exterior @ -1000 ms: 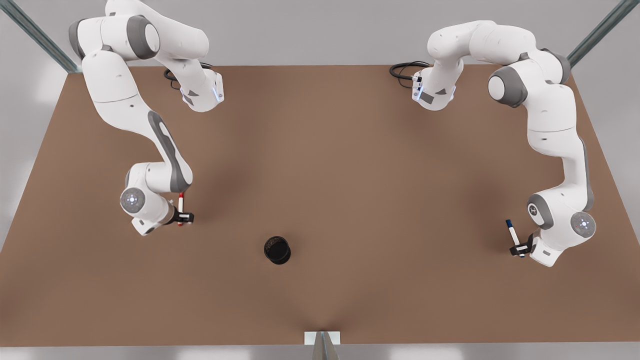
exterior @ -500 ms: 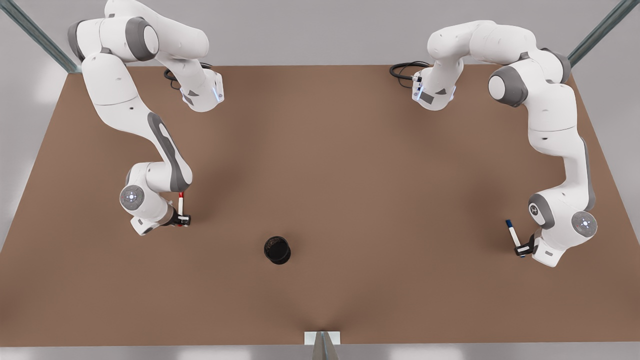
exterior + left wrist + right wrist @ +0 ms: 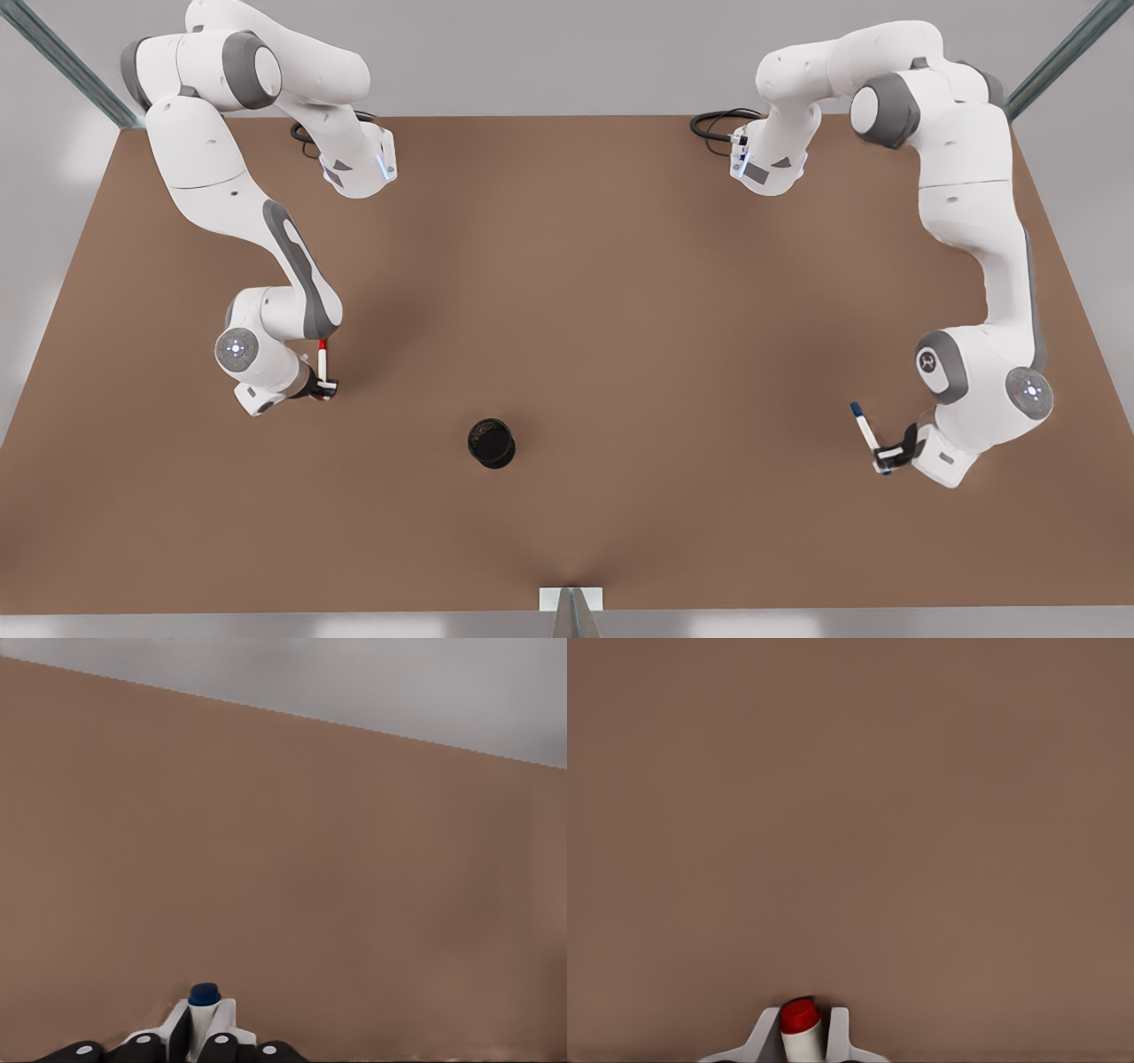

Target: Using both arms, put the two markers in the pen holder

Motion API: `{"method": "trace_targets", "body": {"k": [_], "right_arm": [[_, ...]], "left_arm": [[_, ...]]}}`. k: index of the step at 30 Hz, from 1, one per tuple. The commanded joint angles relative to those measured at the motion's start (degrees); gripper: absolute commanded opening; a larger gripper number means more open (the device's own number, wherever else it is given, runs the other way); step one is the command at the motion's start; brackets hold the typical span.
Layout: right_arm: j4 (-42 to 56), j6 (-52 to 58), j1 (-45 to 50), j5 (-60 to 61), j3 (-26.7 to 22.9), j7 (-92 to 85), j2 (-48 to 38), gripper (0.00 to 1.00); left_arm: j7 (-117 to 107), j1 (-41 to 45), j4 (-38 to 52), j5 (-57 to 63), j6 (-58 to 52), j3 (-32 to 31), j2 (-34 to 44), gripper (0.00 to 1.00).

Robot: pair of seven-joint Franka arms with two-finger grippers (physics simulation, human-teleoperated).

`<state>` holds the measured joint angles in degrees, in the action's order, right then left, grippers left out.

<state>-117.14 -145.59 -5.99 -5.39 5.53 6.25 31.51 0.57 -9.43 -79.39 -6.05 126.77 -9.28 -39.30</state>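
Observation:
The black pen holder (image 3: 491, 442) stands upright near the table's front middle. On the front view's right, my left gripper (image 3: 886, 459) is shut on the blue-capped marker (image 3: 866, 432), whose cap points up and away; the left wrist view shows that blue-capped marker (image 3: 204, 1005) between the fingers (image 3: 232, 1038) of the left gripper (image 3: 202, 1041). On the front view's left, my right gripper (image 3: 323, 387) is shut on the red-capped marker (image 3: 322, 361). In the right wrist view the red-capped marker (image 3: 801, 1028) sits in the right gripper (image 3: 802, 1038). Both grippers are well apart from the holder.
The brown table (image 3: 567, 292) carries the two arm bases at the back, each with a black cable coil (image 3: 714, 123). A small metal bracket (image 3: 571, 601) sits at the front edge's middle. Grey frame posts stand at the back corners.
My left gripper has carried the blue-capped marker toward the front view's left and a little nearer the front edge, with its arm's elbow swinging back. The right gripper has hardly moved.

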Motion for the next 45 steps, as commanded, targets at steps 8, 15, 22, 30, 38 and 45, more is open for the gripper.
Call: {"method": "trace_targets", "body": {"k": [8, 15, 22, 30, 38, 45], "right_arm": [[1.21, 0.48, 0.01, 0.03, 0.00, -2.73, -3.65, 0.25], [14.39, 15.78, 0.27, 0.11, 6.33, -1.77, -9.10, 0.23], [21.77, 22.90, 1.07, 0.20, 10.90, 2.19, -8.93, 0.21], [23.71, 22.72, 1.42, 0.20, 11.17, 2.10, -8.14, 0.21], [23.53, 22.72, 0.89, 0.20, 10.99, 1.40, -8.05, 0.21], [23.53, 22.81, 0.98, 0.20, 10.90, 1.48, -7.78, 0.21]], "left_arm": [[-9.88, 28.59, 7.93, -3.88, 54.79, -13.49, -10.70, 0.21], [-18.24, 36.50, 15.23, -3.88, 73.00, -13.49, -15.46, 0.21], [-18.06, 45.82, 19.36, -3.44, 72.92, 3.74, -19.50, 0.21], [-20.35, 49.25, 19.36, -6.34, 72.92, 4.61, -20.99, 0.21], [-20.09, 51.79, 19.36, -5.99, 72.92, 8.48, -22.31, 1.00], [-19.91, 48.55, 18.04, -6.34, 72.83, 9.72, -20.29, 1.00]]}}
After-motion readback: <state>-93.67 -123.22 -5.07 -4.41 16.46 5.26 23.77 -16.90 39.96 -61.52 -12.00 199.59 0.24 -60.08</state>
